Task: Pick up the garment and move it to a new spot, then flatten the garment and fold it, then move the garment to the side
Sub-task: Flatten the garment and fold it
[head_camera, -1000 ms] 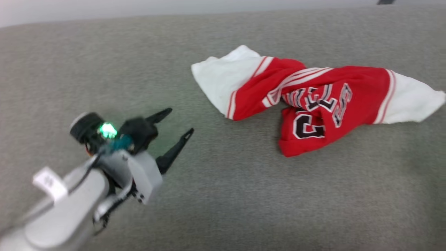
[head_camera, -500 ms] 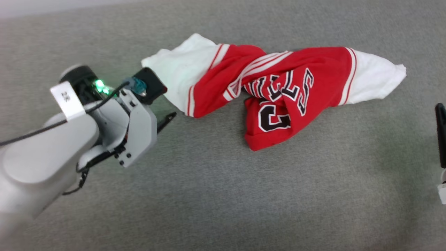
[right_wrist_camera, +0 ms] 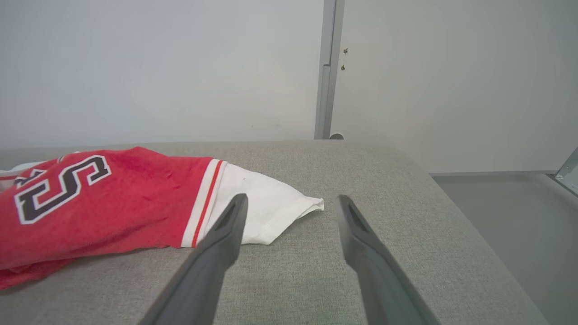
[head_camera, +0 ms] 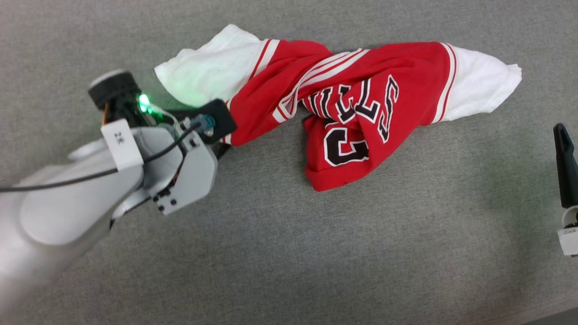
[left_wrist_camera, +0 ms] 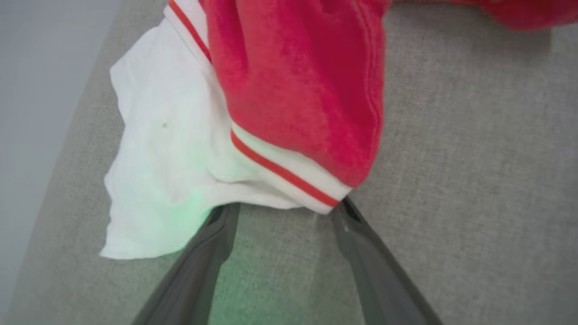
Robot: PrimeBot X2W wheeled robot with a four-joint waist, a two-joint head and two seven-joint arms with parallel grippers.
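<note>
The garment (head_camera: 361, 104) lies crumpled and twisted on the grey padded surface: a red jersey with white sleeves, striped trim and black-and-white lettering. In the head view my left arm (head_camera: 67, 216) reaches up to its left sleeve, and the wrist housing hides the fingers. In the left wrist view my left gripper (left_wrist_camera: 284, 205) is open, its tips at the striped hem of the garment (left_wrist_camera: 293, 113). My right gripper (right_wrist_camera: 292, 198) is open and empty. The garment's right white sleeve (right_wrist_camera: 266, 207) lies just beyond its left finger. One right finger (head_camera: 565, 167) shows at the head view's right edge.
The grey fabric surface (head_camera: 316, 253) spreads wide in front of the garment. In the right wrist view its right edge (right_wrist_camera: 456, 203) drops to a grey floor (right_wrist_camera: 510, 198). A pale wall with a grey post (right_wrist_camera: 327, 67) stands behind.
The head camera has tilted down and shifted. My left gripper has moved forward to the garment's left sleeve hem. A right finger has come into the head view at the right edge.
</note>
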